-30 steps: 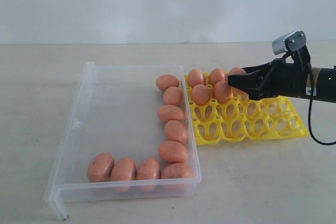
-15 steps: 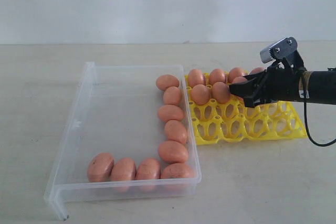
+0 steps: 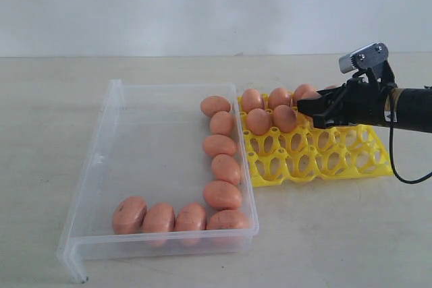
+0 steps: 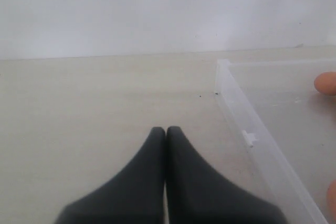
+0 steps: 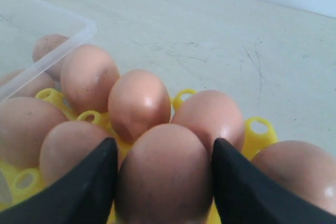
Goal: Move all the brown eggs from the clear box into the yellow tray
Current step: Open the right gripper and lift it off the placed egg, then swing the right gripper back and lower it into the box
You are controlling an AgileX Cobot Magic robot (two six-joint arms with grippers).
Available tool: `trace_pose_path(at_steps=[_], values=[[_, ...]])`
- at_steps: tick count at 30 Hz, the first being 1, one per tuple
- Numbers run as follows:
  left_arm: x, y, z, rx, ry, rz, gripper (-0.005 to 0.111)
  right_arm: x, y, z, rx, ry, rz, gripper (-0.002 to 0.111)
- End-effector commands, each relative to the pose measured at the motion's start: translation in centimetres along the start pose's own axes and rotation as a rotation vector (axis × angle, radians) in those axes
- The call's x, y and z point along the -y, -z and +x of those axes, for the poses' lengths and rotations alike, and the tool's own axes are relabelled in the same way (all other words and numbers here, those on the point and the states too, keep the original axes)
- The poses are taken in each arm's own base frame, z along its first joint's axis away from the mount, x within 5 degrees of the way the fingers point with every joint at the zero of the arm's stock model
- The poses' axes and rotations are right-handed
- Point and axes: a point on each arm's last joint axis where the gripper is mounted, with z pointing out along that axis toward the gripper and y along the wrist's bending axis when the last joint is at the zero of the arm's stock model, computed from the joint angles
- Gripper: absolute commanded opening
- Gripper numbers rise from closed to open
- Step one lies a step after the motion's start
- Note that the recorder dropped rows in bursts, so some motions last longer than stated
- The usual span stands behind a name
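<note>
Currently nine brown eggs (image 3: 222,195) lie in the clear box (image 3: 94,166).

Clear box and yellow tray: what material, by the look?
Clear box: likely thin rigid plastic, glossy and colourless; the tabletop shows through its walls. Yellow tray: likely moulded plastic, opaque, slight sheen, openwork cups with posts.

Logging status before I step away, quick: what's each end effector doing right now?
Left end effector: closed, holding nothing.
Right end effector: straddles a brown egg at the yellow tray; whether it grips the egg cannot be told.
</note>
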Motion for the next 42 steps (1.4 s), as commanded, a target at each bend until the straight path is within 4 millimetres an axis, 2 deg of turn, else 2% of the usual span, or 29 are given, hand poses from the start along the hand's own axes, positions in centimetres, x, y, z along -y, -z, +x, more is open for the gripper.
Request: trace_pose_path(at_steps=[1,11,15,21,24,25,27,29,30,31,35,37,40,42], values=[[0.0,0.0,0.0,0.012,-0.006,0.002,-0.004,-0.2,0.0,-0.5,0.033,-0.004,-0.015,0.059],[0.0,0.0,0.0,0.01,-0.006,0.002,-0.004,-0.5,0.2,-0.9,0.037,-0.053,-0.046,0.059],[0.0,0.0,0.0,0.01,-0.006,0.002,-0.004,-1.1,1.2,-2.9,0.084,-0.099,-0.074,0.059],[0.0,0.0,0.0,0.01,-0.006,0.002,-0.004,-2.8,3.8,-7.7,0.243,-0.118,-0.149,0.059],[0.0,0.0,0.0,0.006,-0.006,0.002,-0.004,-5.7,4.4,-10.2,0.322,-0.127,-0.287,0.057],[0.0,0.0,0.1,0.0,-0.006,0.002,-0.004,-7.3,4.5,-10.9,0.336,-0.124,-0.351,0.051],[0.0,0.0,0.3,-0.02,-0.006,0.003,-0.004,-10.5,4.2,-12.2,0.336,-0.054,-0.455,0.032],[0.0,0.0,0.5,-0.044,-0.006,0.004,-0.004,-14.4,3.2,-12.7,0.29,0.053,-0.535,0.007],[0.0,0.0,0.5,-0.051,-0.006,0.004,-0.004,-15.9,2.7,-12.8,0.271,0.111,-0.545,0.0],[0.0,0.0,0.5,-0.051,-0.006,0.004,-0.004,-17.8,1.7,-12.6,0.23,0.202,-0.522,0.0],[0.0,0.0,0.5,-0.051,-0.006,0.004,-0.004,-21.9,-1.2,-10.8,-0.012,0.645,-0.225,0.0],[0.0,0.0,0.5,-0.051,-0.006,0.004,-0.004,-22.5,-2.1,-10.1,-0.203,0.784,0.007,0.0],[0.0,0.0,0.6,-0.053,-0.002,0.004,-0.004,-22.3,-2.5,-10.3,-0.434,0.818,0.354,0.0],[0.0,0.0,0.6,-0.053,0.001,0.004,-0.004,-22.1,-2.6,-11.0,-0.551,0.848,0.43,0.0]])
